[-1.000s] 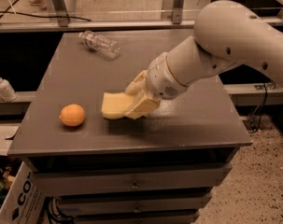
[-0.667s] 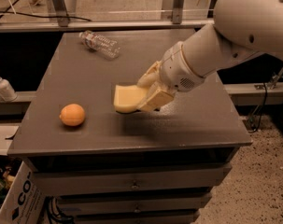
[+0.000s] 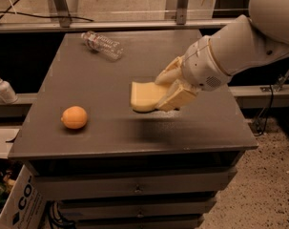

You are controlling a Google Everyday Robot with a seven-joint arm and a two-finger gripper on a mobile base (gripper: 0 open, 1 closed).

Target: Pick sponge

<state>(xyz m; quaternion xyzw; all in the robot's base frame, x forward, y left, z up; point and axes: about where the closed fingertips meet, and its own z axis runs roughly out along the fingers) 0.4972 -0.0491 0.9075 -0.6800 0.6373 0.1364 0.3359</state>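
Note:
The pale yellow sponge [image 3: 143, 97] is held in the air above the grey table [image 3: 106, 132], right of its middle, with a shadow on the tabletop below it. My gripper [image 3: 165, 90] comes in from the right on the white arm. Its cream padded fingers [image 3: 178, 97] are shut on the sponge's right end, one above and one below. The sponge's left part sticks out free, roughly level.
A round orange fruit [image 3: 74, 117] lies at the table's front left. A clear plastic bottle [image 3: 102, 45] lies on its side at the back. A soap dispenser [image 3: 3, 88] stands on a ledge to the left. A cardboard box [image 3: 15, 202] sits on the floor.
The gripper has lifted the sponge higher off the table and carried it to the right. The orange and the bottle have not moved.

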